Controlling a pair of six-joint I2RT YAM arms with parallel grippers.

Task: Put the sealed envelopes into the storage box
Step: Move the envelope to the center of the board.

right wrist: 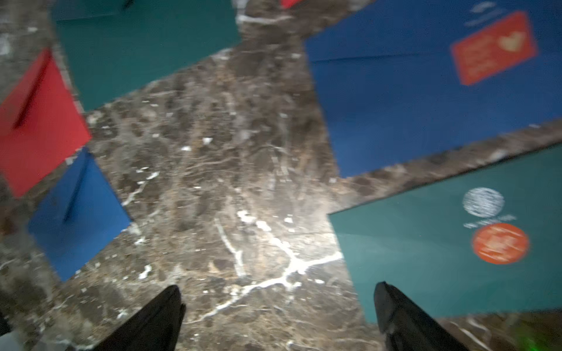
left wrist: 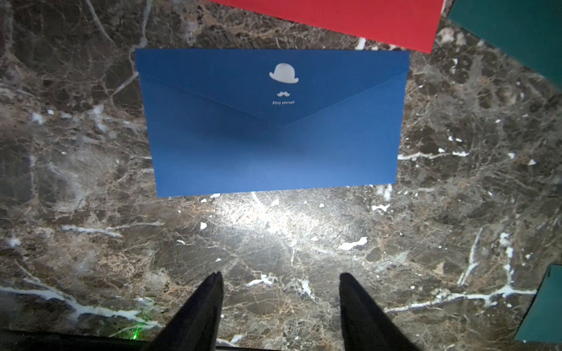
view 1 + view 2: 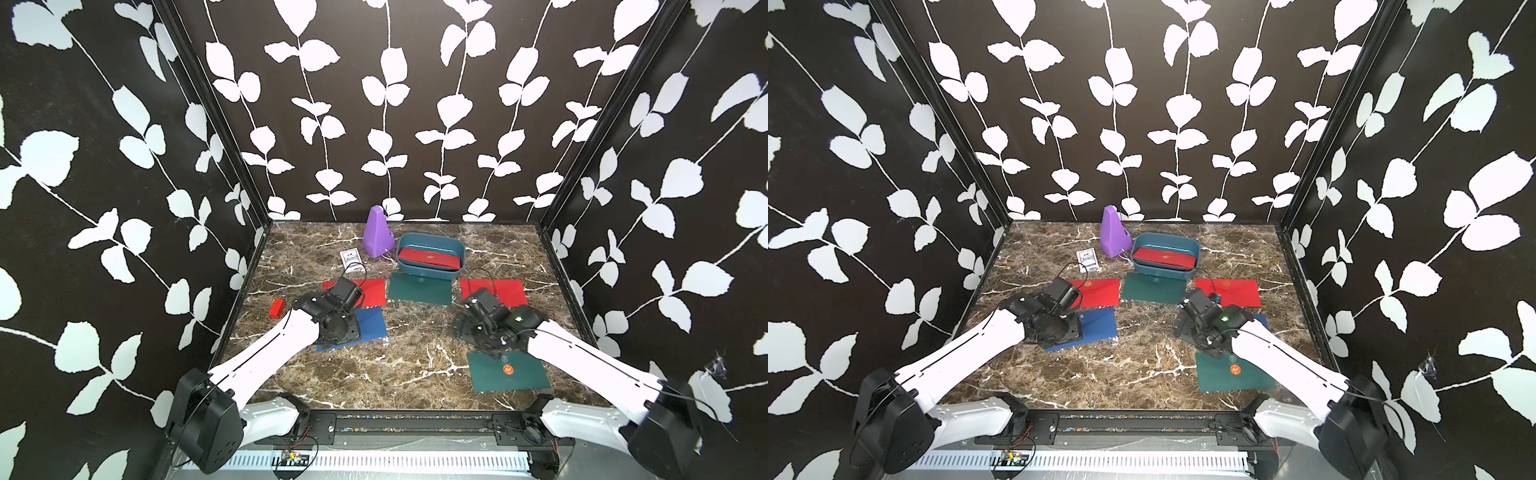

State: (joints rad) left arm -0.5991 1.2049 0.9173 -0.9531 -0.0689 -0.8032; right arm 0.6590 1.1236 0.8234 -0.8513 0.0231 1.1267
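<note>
Six flat paper envelopes are out on the brown marble tabletop (image 3: pixel 407 357) by our count. There's also a red envelope (image 3: pixel 430 257) lying inside the shallow teal-blue plastic storage box (image 3: pixel 428 271) at the back, next to a purple pyramid-shaped thing (image 3: pixel 377 232). Right in front of the box lies a plain dark green envelope (image 3: pixel 419 289), flanked by a left red envelope (image 3: pixel 372 291) and a right red envelope (image 3: pixel 507 289).

In the left wrist view, the left gripper (image 2: pixel 281 275) is spread with nothing between its fingers. It's over bare tabletop, just short of the navy blue envelope with a white hat and moustache (image 2: pixel 273 136). The right gripper (image 1: pixel 278 287) is spread wide and empty too (that view is pretty blurry), with one finger (image 1: pixel 404 322) over the edge of the green envelope with an orange round seal (image 1: pixel 425 258). Beside that one we see a second blue envelope with a red rectangular sticker (image 1: pixel 410 106).

A white card pack (image 3: pixel 350 259) and a small red block (image 3: pixel 276 308) sit off to the left.
</note>
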